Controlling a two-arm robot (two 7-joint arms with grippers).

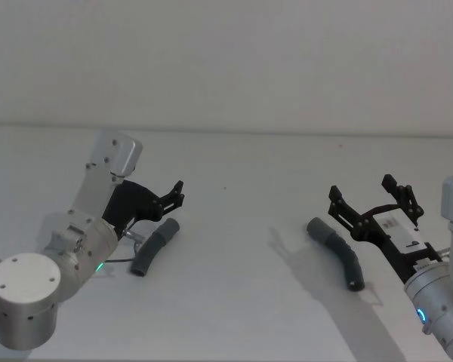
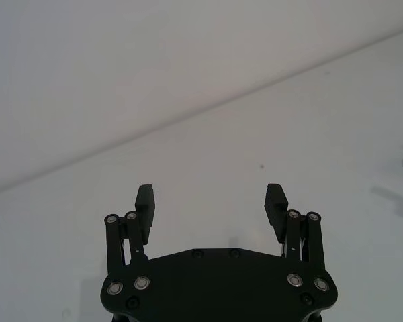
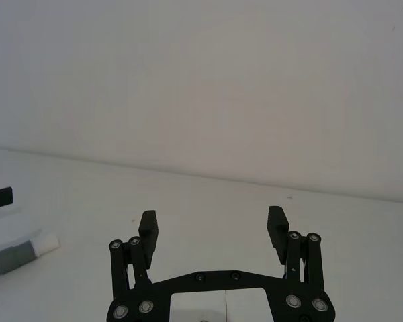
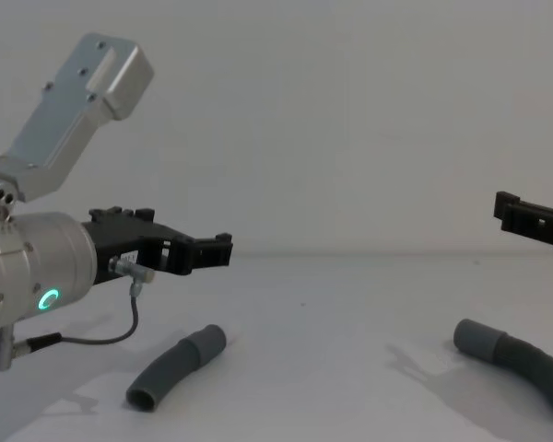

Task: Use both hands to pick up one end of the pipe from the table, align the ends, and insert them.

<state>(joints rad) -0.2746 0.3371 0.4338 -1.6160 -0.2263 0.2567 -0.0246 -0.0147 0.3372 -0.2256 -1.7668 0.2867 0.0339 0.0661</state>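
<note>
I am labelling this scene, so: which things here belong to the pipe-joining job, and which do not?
Job: left hose piece, right hose piece, left tool, right tool, table.
Other: grey cable at left arm, wall.

Two ribbed grey hose pieces, the left piece (image 1: 154,247) and the right piece (image 1: 338,253), on one white surface (image 1: 241,302). Two black grippers: left gripper (image 1: 178,194) and right gripper (image 1: 361,188), each with two fingers.

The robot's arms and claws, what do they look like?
The left arm and right arm are silver-grey metal with rounded joints. The left wrist has a green ring light and a thin grey cable; the right, a blue light. The left tool and right tool are black, with two slim linked fingers and silver pivot pins; the right bears a white label.
</note>
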